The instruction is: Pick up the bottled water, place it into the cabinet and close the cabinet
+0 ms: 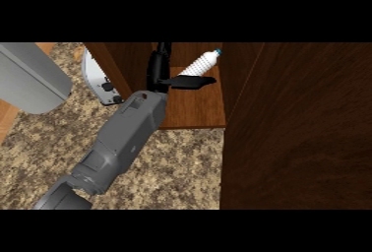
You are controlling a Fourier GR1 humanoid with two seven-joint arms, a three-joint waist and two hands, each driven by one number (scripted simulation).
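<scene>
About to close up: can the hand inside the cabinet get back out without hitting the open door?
Probably yes. The hand is by the bottled water on the cabinet shelf; the door stands to its right, off the forearm's path.

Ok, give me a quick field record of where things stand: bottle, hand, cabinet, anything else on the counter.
bottle: bottled water inside the cabinet, tilted, cap toward the upper right
hand: one hand reaching into the cabinet, thumb just below the bottle; whether it is gripping cannot be told
which hand: unclear from this view
cabinet door: open, door at right
counter: speckled counter; white appliance left of the cabinet
</scene>
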